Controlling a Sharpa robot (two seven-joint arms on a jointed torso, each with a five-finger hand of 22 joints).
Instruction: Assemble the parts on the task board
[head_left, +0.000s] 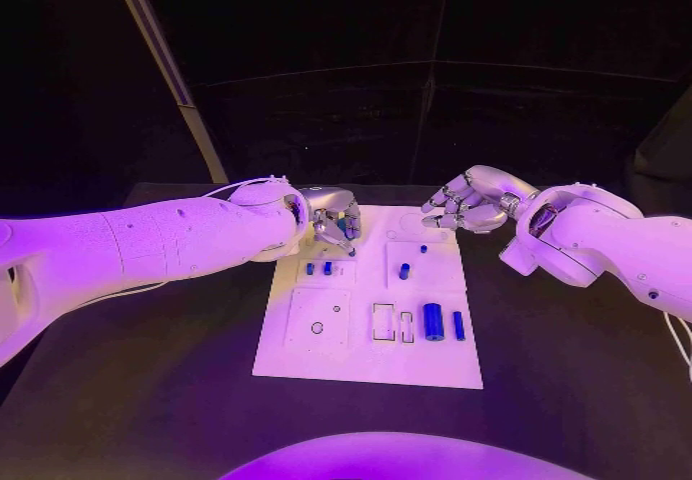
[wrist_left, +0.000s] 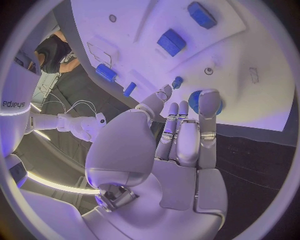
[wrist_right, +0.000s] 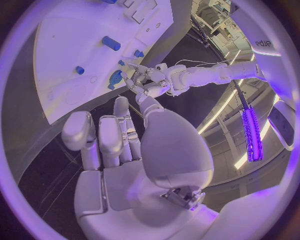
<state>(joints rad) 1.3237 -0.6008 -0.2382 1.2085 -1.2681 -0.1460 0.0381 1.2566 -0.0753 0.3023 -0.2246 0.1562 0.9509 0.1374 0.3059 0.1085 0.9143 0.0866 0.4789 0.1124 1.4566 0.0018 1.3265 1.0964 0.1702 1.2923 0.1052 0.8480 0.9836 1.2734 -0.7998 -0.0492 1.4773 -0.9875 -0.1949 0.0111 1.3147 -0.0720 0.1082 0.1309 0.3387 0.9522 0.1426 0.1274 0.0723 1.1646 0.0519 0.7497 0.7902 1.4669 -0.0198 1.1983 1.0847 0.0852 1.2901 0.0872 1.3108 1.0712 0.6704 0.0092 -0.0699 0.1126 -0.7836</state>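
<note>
The left hand hovers over the far left corner of the board, its fingertips parted just above a round blue part on the white surface. The right hand hangs at the far right corner, fingers curled in and grasping nothing. More blue parts lie in the board's recesses nearer the robot

Violet light washes the whole scene; room behind is near black in the head view. Brightest spots: the task board and the white arms, slightly glaring; the counter stays dim. Soft shadow under the left hand. Wrist views are fisheye circles; board edges bow; glowing light strips streak the rim; near palms look soft.
</note>
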